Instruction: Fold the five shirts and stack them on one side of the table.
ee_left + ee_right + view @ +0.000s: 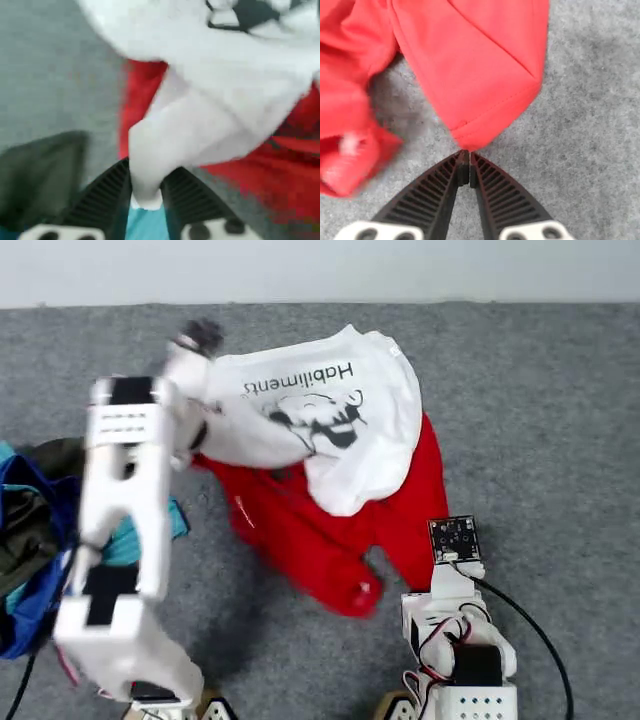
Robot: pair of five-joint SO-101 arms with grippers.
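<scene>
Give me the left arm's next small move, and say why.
Probably lift a little and draw the white shirt sideways off the red shirt. The left gripper is shut on a fold of the white cloth. The white shirt lies crumpled across the red one, so neither can be spread flat for folding until they are apart.

red shirt [300,530]: far half buried under white shirt [330,410]. pile [30,530] at left is cut by the edge, and left arm [125,480] covers part (garment count unreadable). left gripper [198,343] blurred in high view.
</scene>
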